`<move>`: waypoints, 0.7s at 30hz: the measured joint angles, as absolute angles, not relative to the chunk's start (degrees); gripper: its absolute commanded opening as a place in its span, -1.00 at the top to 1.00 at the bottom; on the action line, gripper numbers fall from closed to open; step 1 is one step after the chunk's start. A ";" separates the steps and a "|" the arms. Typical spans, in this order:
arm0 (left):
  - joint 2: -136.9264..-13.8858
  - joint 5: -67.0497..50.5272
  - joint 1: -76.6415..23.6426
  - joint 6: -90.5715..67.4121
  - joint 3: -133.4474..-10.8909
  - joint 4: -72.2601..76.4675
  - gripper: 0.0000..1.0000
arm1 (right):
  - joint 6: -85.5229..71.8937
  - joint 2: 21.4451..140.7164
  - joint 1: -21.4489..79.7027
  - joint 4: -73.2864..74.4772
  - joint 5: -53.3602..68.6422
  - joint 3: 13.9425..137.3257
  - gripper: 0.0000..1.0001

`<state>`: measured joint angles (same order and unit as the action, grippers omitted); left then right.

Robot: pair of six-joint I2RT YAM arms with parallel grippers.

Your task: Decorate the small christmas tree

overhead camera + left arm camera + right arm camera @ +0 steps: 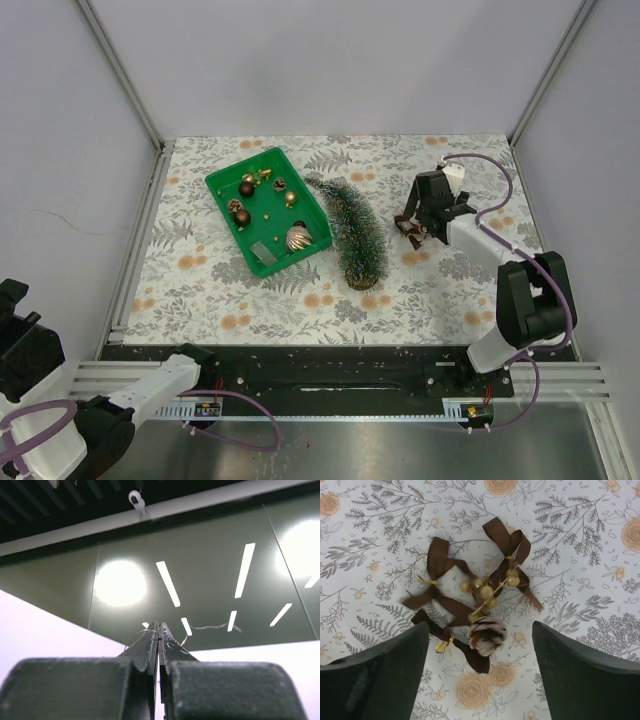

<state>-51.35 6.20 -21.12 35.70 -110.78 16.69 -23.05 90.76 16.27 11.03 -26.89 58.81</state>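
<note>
Nearest of all is the left end effector (158, 627), parked off the near corner and pointing at the ceiling, its fingers clenched together on nothing.

Across the flower-printed surface (200, 270), the right end effector (479, 627) hangs released, fingers spread wide, directly over a bow cluster (485, 592). On the surface is the tree (355, 225), just to the left of the right end effector. Its wooden base faces the near edge and its tip slants away. It looks to be lying down or leaning; I cannot tell which. No decoration shows on its bristles.

Farther left, beyond the tree, sits a green tray (296, 260) holding a silver ribbed bauble (298, 238), brown balls and small gold pieces. The bow cluster under the spread fingers is brown ribbon with gold beads and a small frosted pinecone (486, 634), resting on the surface and touched by neither finger.

Judging from this, the task is at its very start: nothing is hung, no piece is gripped now, and everything in the tray is left to place.
</note>
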 measured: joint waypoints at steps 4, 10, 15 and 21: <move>-55.37 6.24 -21.04 32.88 -118.39 15.59 1.00 | -23.97 87.15 16.25 14.35 -26.81 59.00 -0.99; -59.66 5.52 -20.78 28.80 -125.51 13.87 1.00 | -21.82 72.79 18.31 16.29 -24.45 65.89 -0.99; -59.75 3.25 -20.67 26.79 -123.48 12.47 1.00 | -12.47 66.92 36.58 11.25 -24.64 78.98 -0.96; -59.75 1.67 -20.67 26.57 -119.46 10.90 1.00 | -0.78 70.94 60.80 6.68 -25.82 87.22 -0.96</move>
<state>-59.75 1.67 -20.67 26.57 -119.46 10.90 -0.78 70.94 60.80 6.68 -25.82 87.22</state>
